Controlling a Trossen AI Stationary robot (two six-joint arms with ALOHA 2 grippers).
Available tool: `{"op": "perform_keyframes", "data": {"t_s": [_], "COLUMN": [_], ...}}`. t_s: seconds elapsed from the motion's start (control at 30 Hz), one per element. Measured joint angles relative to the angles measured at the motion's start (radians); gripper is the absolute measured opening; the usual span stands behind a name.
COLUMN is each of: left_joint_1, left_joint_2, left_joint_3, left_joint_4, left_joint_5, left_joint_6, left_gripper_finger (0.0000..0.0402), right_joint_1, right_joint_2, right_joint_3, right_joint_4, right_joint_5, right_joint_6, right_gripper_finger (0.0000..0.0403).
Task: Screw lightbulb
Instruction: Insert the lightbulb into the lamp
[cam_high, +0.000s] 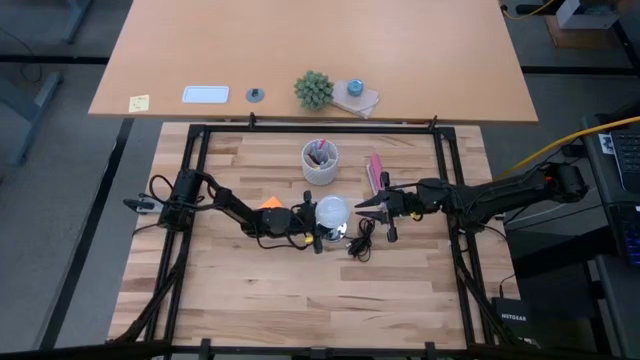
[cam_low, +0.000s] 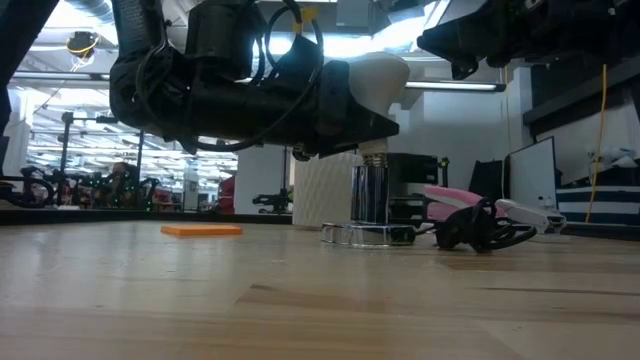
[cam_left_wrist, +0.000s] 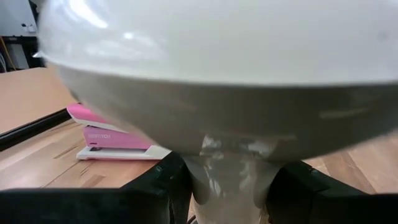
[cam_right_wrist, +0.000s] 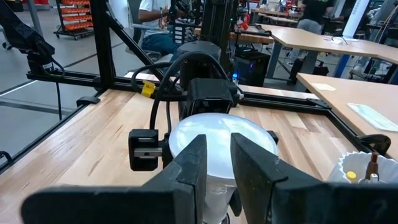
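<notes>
The white lightbulb (cam_high: 331, 212) stands upright, wide end up, with its narrow base (cam_low: 373, 155) at the top of the round silvery fitting (cam_low: 368, 205) on the table's middle. My left gripper (cam_high: 318, 226) reaches in level from the table's left and is shut on the bulb. My right gripper (cam_high: 364, 208) hangs just right of the bulb and higher, pointing at it, its fingers (cam_right_wrist: 193, 168) a narrow gap apart with nothing between them. In the left wrist view the bulb (cam_left_wrist: 211, 68) fills the picture. My left gripper pinches the lightbulb's narrow neck (cam_left_wrist: 230, 177), below the wide end, between its two fingers (cam_left_wrist: 165, 186). The fingers come level from the table's left, one on each side of the neck. The bulb stays upright, its base (cam_low: 373, 157) on the fitting's socket.
A black cord (cam_high: 360, 244) runs from the fitting toward the near right. A white cup of pens (cam_high: 320, 161) and a pink stapler (cam_high: 376, 172) stand behind the bulb. An orange note (cam_high: 270, 203) lies by my left arm. Black frame rails (cam_high: 320, 128) border the table.
</notes>
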Motion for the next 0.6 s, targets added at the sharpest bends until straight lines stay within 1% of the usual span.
{"op": "perform_keyframes", "data": {"t_s": [0.23,0.3,0.4,0.6], "left_joint_1": [0.0,0.0,0.0,0.0], "left_joint_2": [-0.036,-0.058,-0.065,-0.066], "left_joint_3": [-0.002,-0.001,-0.002,-0.002], "left_joint_4": [-0.017,-0.052,-0.104,-0.145], "left_joint_5": [0.0,0.0,0.0,-0.001], "left_joint_6": [0.014,0.025,0.003,-0.026], "left_gripper_finger": [0.0152,0.0152,0.0152,0.0152], "right_joint_1": [0.0,0.0,0.0,0.0], "right_joint_2": [0.0,0.0,0.0,0.0], "right_joint_3": [0.0,0.0,0.0,0.0], "right_joint_4": [0.0,0.0,0.0,0.001], "right_joint_5": [0.0,0.0,0.0,0.0], "right_joint_6": [0.0,0.0,0.0,0.0], "right_gripper_finger": [0.0076,0.0076,0.0076,0.0076]}}
